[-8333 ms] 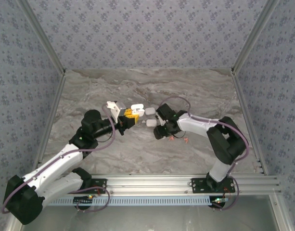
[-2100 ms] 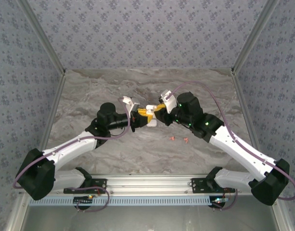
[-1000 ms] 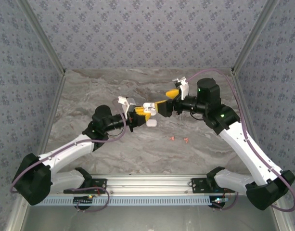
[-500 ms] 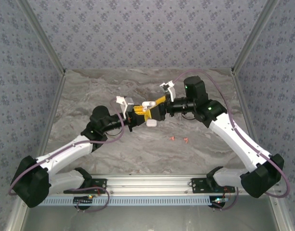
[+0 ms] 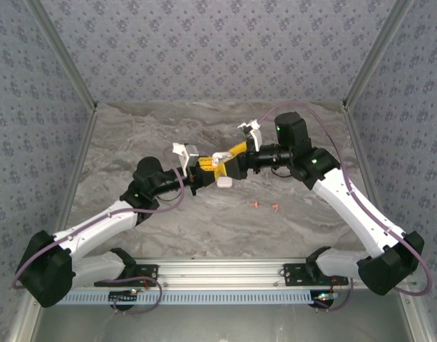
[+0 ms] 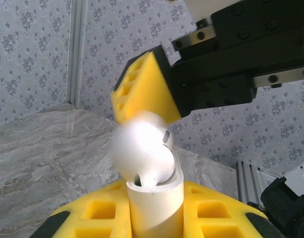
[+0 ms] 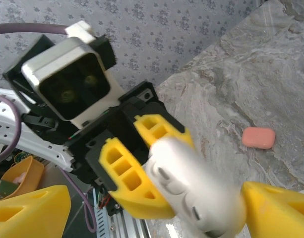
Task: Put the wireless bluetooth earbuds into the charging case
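Charging case lid blurred, right pincer fingers cropped

Grey marble tabletop, blue floral-print walls on 3 sides, alu rail at front

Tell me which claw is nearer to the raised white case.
Left. The left claw is shut on the base of the case; the right claw, open, has a finger on each side of its top, contact unclear.

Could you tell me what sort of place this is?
Probably a lab robot cell: a left arm and right arm bolted to an aluminium rail, a marble-look table, patterned panels walling it in.
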Tool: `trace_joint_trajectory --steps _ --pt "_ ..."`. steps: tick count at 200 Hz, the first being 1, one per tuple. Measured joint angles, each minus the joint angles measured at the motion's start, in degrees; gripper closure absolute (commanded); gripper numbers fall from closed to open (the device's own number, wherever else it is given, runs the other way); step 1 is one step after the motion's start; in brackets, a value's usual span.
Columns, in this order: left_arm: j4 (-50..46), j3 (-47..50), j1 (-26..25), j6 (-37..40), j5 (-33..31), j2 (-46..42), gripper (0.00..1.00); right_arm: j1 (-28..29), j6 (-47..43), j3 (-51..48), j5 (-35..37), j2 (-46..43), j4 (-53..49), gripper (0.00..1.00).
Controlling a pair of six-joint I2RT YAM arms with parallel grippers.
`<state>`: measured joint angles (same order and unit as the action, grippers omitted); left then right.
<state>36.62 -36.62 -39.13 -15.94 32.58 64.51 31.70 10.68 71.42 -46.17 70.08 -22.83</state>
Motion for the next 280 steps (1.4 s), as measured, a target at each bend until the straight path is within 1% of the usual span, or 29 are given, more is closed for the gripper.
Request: trace_joint_trajectory --steps 75,108,123,137,148,173,196,217,247,280 --pt "-0.68 0.0 -0.26 0.24 0.39 0.04 1.0 0.39 -1.33 -0.07 1.18 -0.72 -1.84 0.09" --pt "-3.02 0.0 -0.26 0.2 -0.35 0.02 1.0 0.42 -2.19 0.09 5.33 -0.72 -4.44 0.06" --pt "-5.31 0.0 -0.26 0.17 -0.87 -0.2 1.0 -0.22 -2.05 0.09 8.28 -0.98 -5.33 0.0" --pt "-7.37 0.5 -0.26 -0.26 -1.33 -0.83 1.0 -1.99 -0.98 0.02 11.1 -1.66 -5.42 0.0" --pt "-8.5 1.31 -0.26 -0.79 -1.68 -1.44 1.0 -4.61 0.76 -0.76 12.22 -2.58 -4.52 0.0" --pt "-10.16 4.37 -0.57 -3.3 -2.62 -1.81 1.0 -11.32 5.7 -5.64 13.03 -4.87 -0.92 0.0" --pt "-10.95 7.87 -2.56 -6.12 -4.55 -1.22 1.0 -14.34 9.11 -8.98 12.94 -4.94 0.57 0.0" --pt "-10.73 10.25 -5.46 -9.7 -6.19 1.79 1.0 -15.87 11.02 -10.14 12.74 -4.96 1.27 0.0" --pt "-10.86 10.34 -9.18 -15.13 -8.46 9.46 1.0 -16.7 12.28 -10.8 12.81 -4.96 2.16 0.0" --pt "-10.97 10.34 -10.49 -21.27 -11.89 14.99 1.0 -16.74 12.46 -10.95 13.07 -4.96 2.14 0.0"
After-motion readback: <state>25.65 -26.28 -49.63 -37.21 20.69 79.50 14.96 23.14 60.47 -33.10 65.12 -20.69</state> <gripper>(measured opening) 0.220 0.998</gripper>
